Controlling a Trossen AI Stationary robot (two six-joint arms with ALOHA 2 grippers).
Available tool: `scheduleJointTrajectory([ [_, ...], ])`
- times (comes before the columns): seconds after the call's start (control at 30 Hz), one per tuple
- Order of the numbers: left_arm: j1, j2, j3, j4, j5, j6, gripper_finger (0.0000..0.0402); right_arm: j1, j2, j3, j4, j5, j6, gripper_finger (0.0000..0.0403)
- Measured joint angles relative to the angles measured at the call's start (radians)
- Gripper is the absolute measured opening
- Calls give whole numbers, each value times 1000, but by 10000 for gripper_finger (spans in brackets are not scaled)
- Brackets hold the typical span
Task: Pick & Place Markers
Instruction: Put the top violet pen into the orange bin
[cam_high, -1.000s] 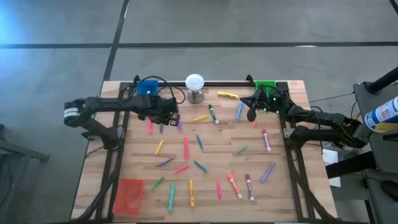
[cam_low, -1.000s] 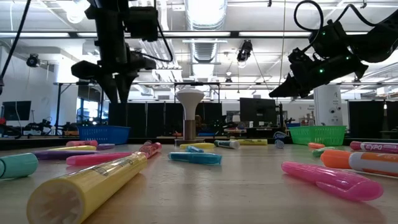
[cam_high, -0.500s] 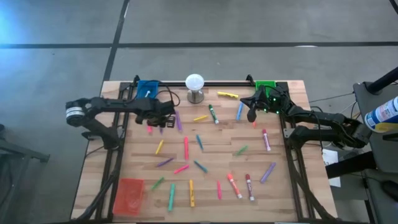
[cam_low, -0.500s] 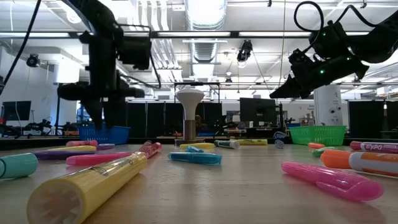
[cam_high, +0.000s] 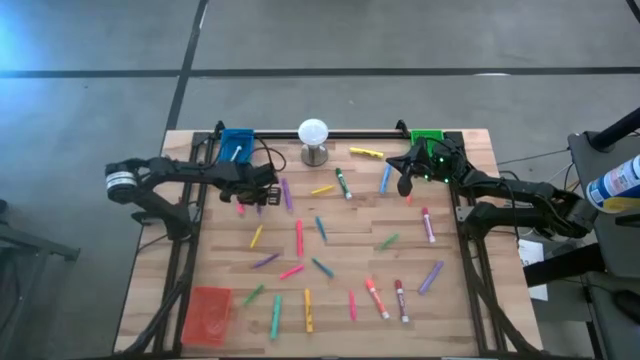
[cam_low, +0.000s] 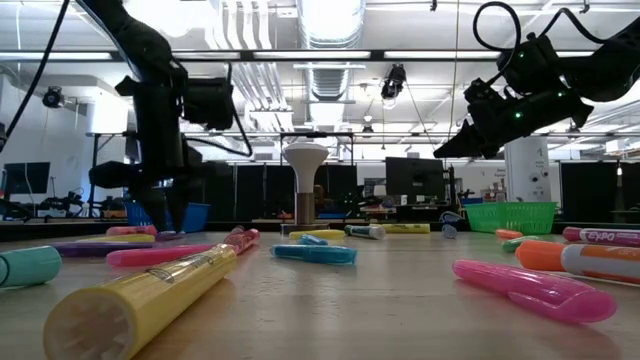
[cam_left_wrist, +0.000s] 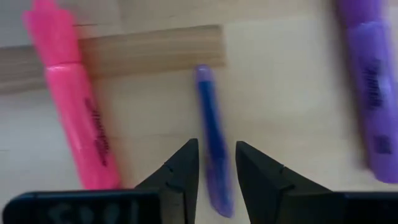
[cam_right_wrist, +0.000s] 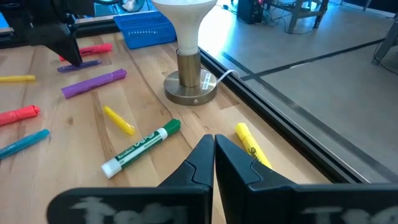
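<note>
1. The left gripper (cam_high: 257, 190) sits low over the wooden table (cam_high: 450, 300) in the upper left part of the high view, just below the blue tray (cam_high: 235, 142).
2. In the left wrist view its two dark fingers (cam_left_wrist: 180, 174) stand apart, with a thin blue marker (cam_left_wrist: 213, 149) lying on the wood in the gap between them; the tips flank the marker but I cannot tell if they touch it.
3. A pink marker (cam_left_wrist: 74, 106) lies left of that gap in the wrist picture, and a purple marker (cam_left_wrist: 372, 99) lies at the right edge.
4. The right gripper (cam_high: 405, 185) hangs above the table in the upper right of the high view, close to the green tray (cam_high: 427, 137); its fingers (cam_right_wrist: 199, 163) are pressed together and carry nothing.
5. The white ball on its metal stand (cam_high: 314, 140) stands at the top middle of the table, between the two trays.
6. The other markers (cam_high: 300, 238) are scattered across the centre and lower half of the table, apart from one another.
7. A red tray (cam_high: 209, 314) lies at the lower left corner of the table.
</note>
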Motion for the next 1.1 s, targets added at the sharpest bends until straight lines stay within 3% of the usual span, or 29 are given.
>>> scheduleJointTrajectory([
  [0.37,48,-5,-76,88,-5,23,99,0,0,-2,3,0,4,8],
  [0.73,48,-3,-76,85,-16,51,51,0,0,-3,4,0,5,8],
  [1.1,23,-20,118,-118,-21,112,41,0,0,-3,4,0,8,8],
])
